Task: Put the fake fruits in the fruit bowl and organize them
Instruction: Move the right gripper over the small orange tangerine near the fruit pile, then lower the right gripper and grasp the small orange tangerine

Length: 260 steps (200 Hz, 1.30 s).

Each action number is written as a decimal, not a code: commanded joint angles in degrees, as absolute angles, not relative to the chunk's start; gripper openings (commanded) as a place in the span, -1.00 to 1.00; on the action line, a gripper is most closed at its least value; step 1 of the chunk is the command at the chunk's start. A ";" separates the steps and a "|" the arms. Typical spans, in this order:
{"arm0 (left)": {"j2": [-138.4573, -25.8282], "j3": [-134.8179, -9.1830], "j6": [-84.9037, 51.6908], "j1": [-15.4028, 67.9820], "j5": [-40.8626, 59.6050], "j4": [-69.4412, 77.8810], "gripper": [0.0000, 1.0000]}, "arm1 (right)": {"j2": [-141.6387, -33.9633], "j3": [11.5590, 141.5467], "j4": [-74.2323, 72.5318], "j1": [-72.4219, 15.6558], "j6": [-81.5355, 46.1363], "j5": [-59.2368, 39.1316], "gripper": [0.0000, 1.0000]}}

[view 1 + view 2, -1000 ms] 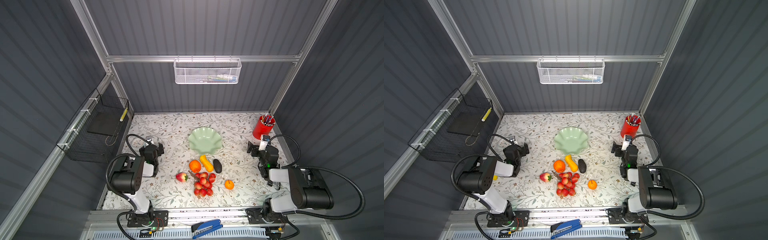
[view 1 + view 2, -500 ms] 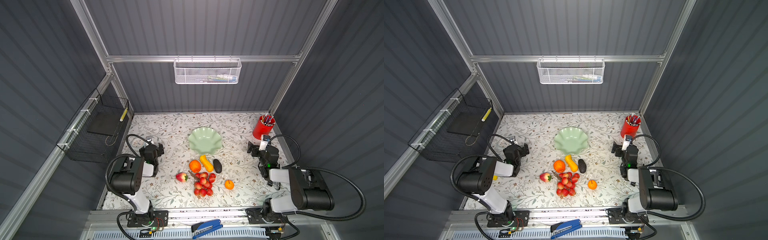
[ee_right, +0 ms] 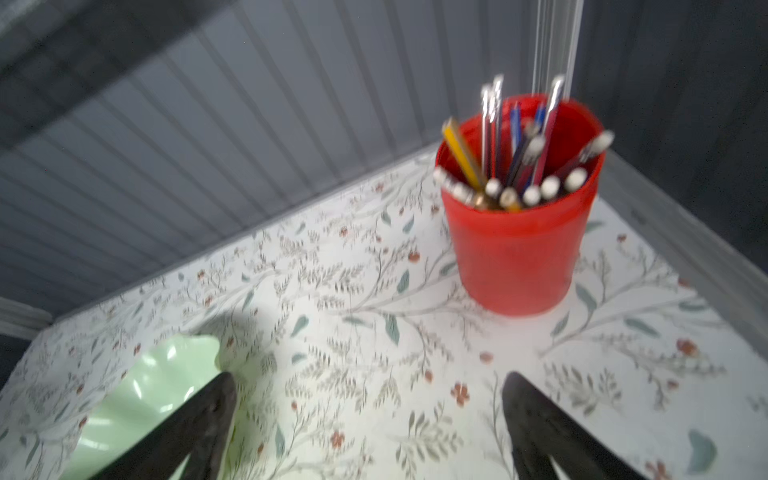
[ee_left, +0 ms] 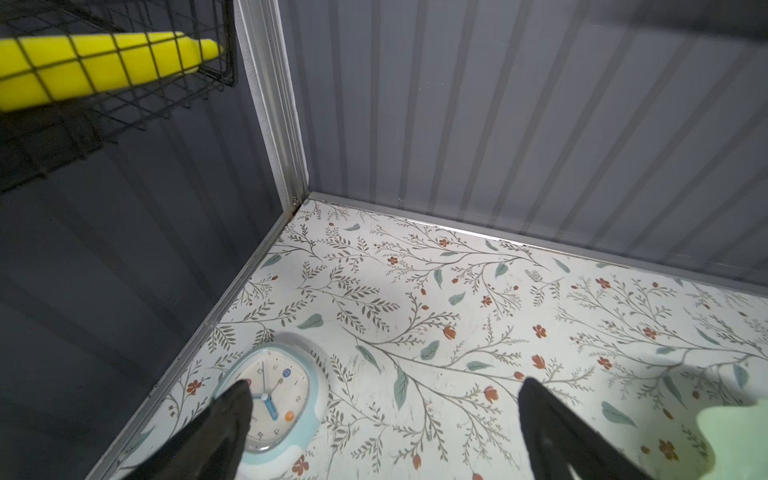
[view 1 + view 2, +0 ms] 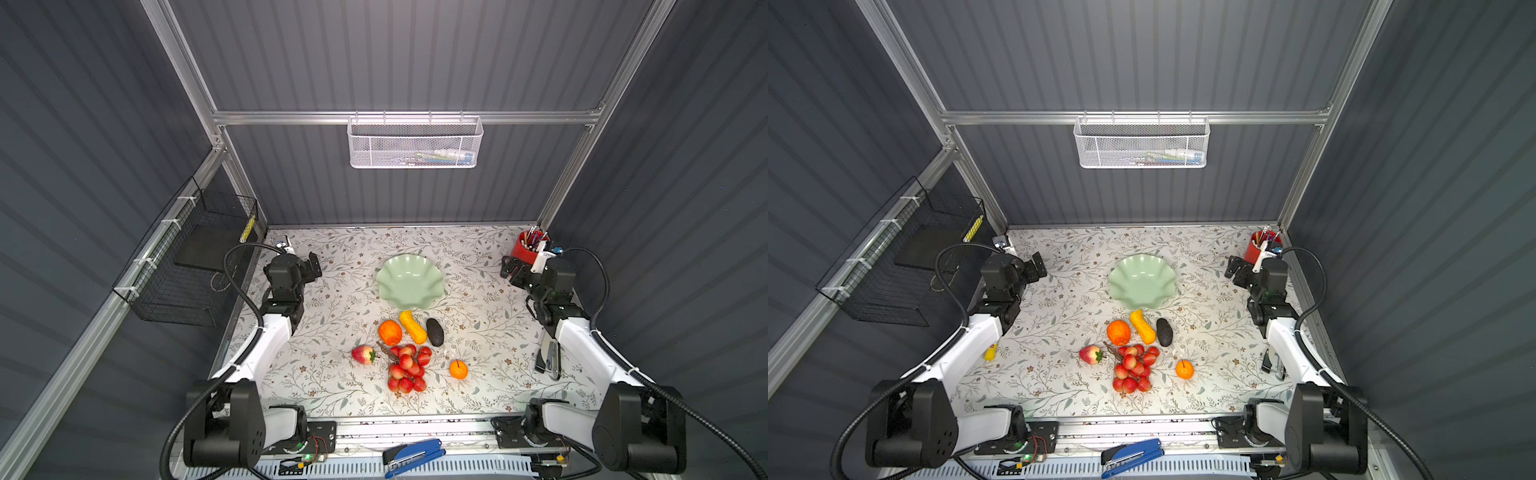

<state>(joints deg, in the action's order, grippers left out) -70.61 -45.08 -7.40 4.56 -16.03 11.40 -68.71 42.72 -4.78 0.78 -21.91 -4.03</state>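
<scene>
Six plastic fruits point(image 5: 405, 365) lie lower-centre, below mint-green scalloped bowl point(image 5: 409, 284); left gripper point(image 5: 314, 265), right gripper point(image 5: 508, 267) flank it, fingers apart, empty.

Counting off my feed: one strawberry point(image 5: 363, 355), one big orange point(image 5: 390, 332), one small orange point(image 5: 458, 369), one ridged yellow fruit point(image 5: 412, 327), one avocado point(image 5: 435, 332), one berry bunch point(image 5: 406, 368), so that's six. I also see one green bowl point(image 5: 409, 282), one red pen cup point(image 3: 517, 249), one clock point(image 4: 274, 399), one blue stapler point(image 5: 413, 455), and two hanging baskets: a white mesh basket point(image 5: 413, 145) and a black wire basket point(image 5: 187, 266).
</scene>
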 commanded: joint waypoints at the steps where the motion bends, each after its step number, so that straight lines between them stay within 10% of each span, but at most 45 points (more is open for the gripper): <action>1: -66.97 -42.13 -5.90 4.83 -11.08 6.15 0.99 | -67.51 45.12 18.37 -4.57 -23.98 -2.07 0.97; 97: -62.45 -41.48 -7.60 4.84 -11.78 6.90 0.99 | -57.97 36.42 39.74 -39.19 -49.23 3.88 0.88; 186: -62.05 -41.84 -6.70 4.83 -12.38 5.81 1.00 | -72.97 37.45 32.43 -45.46 -51.24 0.04 0.74; 260: -62.48 -42.08 -6.41 4.83 -12.63 5.45 0.99 | -75.72 39.23 34.27 -46.85 -52.17 3.22 0.02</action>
<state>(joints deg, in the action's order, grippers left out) -62.59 -40.60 -7.07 4.56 -11.99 6.15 -77.30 37.26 31.77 -46.57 -51.81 0.40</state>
